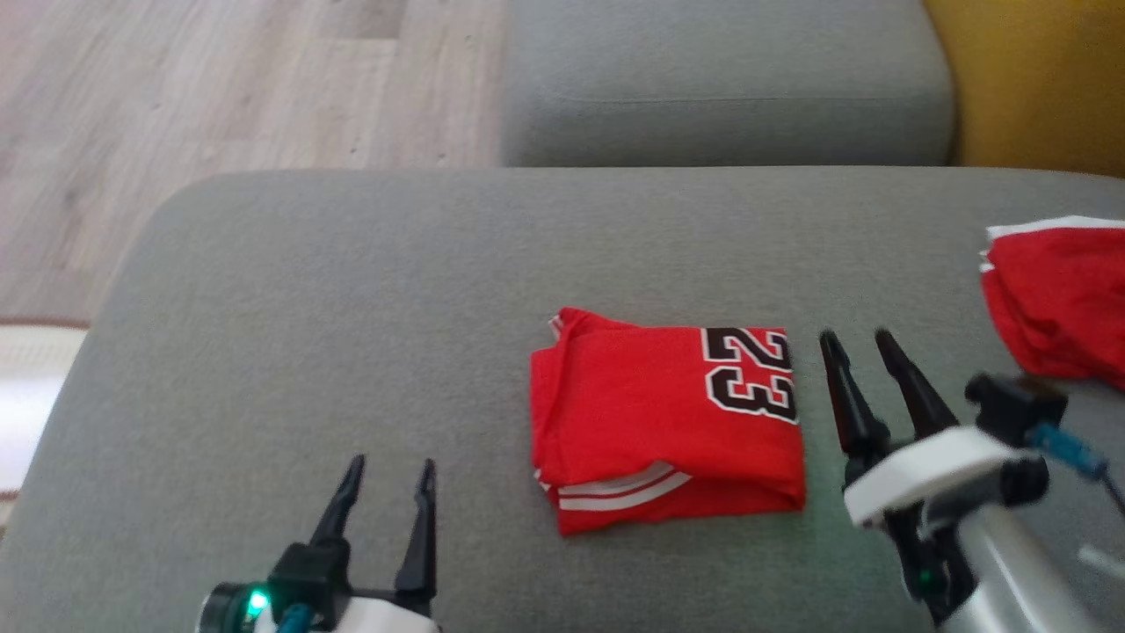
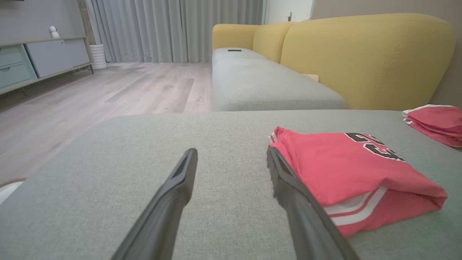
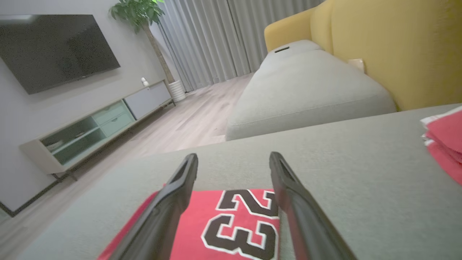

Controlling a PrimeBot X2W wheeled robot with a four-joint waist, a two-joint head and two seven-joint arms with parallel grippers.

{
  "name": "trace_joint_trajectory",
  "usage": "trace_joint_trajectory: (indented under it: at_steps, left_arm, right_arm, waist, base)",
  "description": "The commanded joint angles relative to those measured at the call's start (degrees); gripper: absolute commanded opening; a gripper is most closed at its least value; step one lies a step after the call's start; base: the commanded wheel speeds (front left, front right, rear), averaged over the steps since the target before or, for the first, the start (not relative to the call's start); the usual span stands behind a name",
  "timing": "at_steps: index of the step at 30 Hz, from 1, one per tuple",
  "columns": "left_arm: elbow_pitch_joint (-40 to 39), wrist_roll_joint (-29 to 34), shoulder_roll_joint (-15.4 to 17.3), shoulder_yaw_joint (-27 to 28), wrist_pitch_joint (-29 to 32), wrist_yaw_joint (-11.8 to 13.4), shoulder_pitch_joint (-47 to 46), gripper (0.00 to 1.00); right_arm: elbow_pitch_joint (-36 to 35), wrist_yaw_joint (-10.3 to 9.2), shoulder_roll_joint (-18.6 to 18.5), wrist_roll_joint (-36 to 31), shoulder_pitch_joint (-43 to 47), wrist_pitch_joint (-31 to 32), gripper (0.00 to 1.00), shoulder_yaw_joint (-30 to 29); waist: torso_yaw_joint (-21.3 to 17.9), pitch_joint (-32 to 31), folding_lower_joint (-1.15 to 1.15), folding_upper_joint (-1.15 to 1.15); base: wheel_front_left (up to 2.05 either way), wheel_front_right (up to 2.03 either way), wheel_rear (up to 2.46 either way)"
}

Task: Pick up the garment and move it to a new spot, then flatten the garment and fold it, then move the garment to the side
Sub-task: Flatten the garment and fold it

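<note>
Folded red no. 23 jersey [image 1: 668,431] lies flat mid-way across the grey sofa seat [image 1: 352,290], number up. Right pincer [image 1: 854,336] hovers just beside its right edge, fingers wide apart, nothing held. Left pincer [image 1: 392,462], likewise wide open & empty, sits left of the jersey, nearer the robot. Second red garment [image 1: 1055,299] at far right.

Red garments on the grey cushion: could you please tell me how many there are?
2. A folded jersey marked 23 lies centrally; another red garment sits at the head view's right edge, partly cut off, so more may be hidden.
</note>
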Motion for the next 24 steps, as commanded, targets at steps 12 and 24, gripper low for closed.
trace_joint_trajectory:
  at_steps: [12, 24]
  left_arm:
    - [-3.0, 0.1, -0.4, 6.2, -0.7, -0.3, 1.4, 1.00]
    - [-3.6, 1.0, -0.4, 7.9, -0.7, -0.5, 3.5, 1.00]
  right_arm:
    - [1.0, 0.39, 5.0, -14.4, 5.6, -8.0, 1.00, -2.2]
    - [-5.7, 0.39, 7.7, -21.8, 15.4, -8.1, 1.00, -5.7]
  waist:
    - [-5.2, -3.0, 0.00, 0.00]
    - [-5.0, -4.0, 0.00, 0.00]
  base:
    - [0.00, 0.00, 0.00]
    - [0.00, 0.00, 0.00]
